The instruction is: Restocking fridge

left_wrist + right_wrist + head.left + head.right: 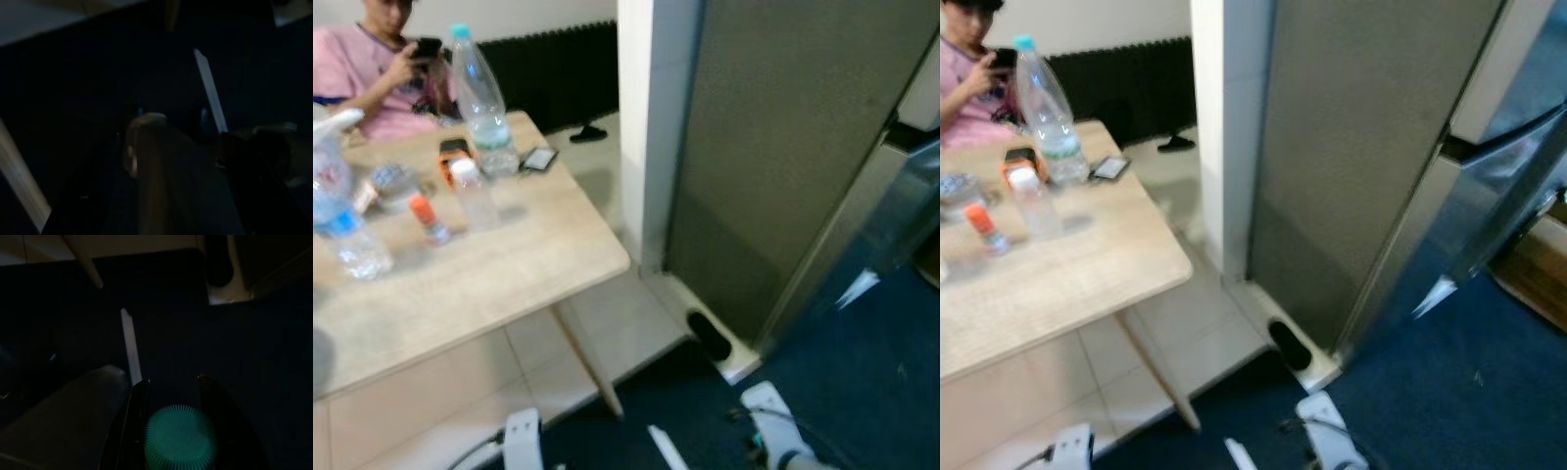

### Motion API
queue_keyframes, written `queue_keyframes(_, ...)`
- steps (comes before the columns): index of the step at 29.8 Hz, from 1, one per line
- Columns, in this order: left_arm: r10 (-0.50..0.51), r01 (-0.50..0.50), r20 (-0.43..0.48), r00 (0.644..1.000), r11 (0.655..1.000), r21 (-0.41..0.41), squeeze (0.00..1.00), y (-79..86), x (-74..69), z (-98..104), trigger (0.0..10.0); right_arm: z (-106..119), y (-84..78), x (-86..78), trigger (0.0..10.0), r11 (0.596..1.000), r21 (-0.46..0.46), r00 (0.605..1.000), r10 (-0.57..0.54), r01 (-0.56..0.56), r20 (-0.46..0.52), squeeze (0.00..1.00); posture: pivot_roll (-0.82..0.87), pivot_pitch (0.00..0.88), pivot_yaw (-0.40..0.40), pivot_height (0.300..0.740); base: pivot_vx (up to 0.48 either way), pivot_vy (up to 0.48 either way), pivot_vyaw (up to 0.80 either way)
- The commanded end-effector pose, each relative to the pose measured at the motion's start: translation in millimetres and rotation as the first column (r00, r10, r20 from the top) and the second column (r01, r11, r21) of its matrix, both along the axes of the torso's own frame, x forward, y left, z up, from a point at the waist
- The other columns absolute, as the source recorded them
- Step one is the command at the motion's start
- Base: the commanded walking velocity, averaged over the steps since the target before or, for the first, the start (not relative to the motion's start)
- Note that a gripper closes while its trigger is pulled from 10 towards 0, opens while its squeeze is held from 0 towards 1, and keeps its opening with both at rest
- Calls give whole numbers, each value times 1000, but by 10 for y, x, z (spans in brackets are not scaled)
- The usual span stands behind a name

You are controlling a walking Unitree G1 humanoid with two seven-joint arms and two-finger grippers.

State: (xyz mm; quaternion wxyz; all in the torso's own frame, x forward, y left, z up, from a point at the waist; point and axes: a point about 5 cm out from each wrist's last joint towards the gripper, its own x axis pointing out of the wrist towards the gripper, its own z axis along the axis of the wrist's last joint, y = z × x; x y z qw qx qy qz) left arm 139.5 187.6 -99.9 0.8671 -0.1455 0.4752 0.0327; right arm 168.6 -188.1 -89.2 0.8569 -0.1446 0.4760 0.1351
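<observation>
The fridge (783,147) stands to my right, its grey side panel facing me and its steel door (901,215) further right. In the right wrist view my right gripper (172,381) is shut on a bottle with a ribbed green cap (180,438), held low over dark blue carpet. On the wooden table (509,284) to my left stand a tall clear bottle with a blue cap (481,103), a small white-capped bottle (472,191) and a blue-labelled bottle (347,235). My left arm (522,431) hangs low; its wrist view is very dark.
A person in pink (372,73) sits behind the table holding a phone. Another phone (538,159) and an orange-capped item (429,217) lie on the table. A table leg (592,367) slants down. A black object (708,335) sits at the fridge's foot; a white strip (666,446) lies on the carpet.
</observation>
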Motion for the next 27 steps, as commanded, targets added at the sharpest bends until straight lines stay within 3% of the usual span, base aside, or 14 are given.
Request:
queue_keyframes(1, -9, 9, -21, 1000, 1000, 5, 0, 19, -51, -17, 10000, 12, -48, 16, 10000, 1000, -14, 1000, -10, 10, 5, 0, -24, 53, 11, 740, 0, -356, 0)
queue_keyframes(17, 2, -2, -32, 1000, 1000, -12, 0, -37, -110, -42, 10000, -13, -61, -46, 10000, 1000, -18, 1000, -11, 11, -15, 0, -27, 58, 18, 740, 0, -355, 0)
queue_keyframes(27, 16, -16, -25, 1000, 1000, -5, 0, 16, -91, -30, 10000, -11, -45, -35, 10000, 1000, -15, 1000, -8, 8, -14, 0, -25, 53, 17, 740, 0, -352, 0)
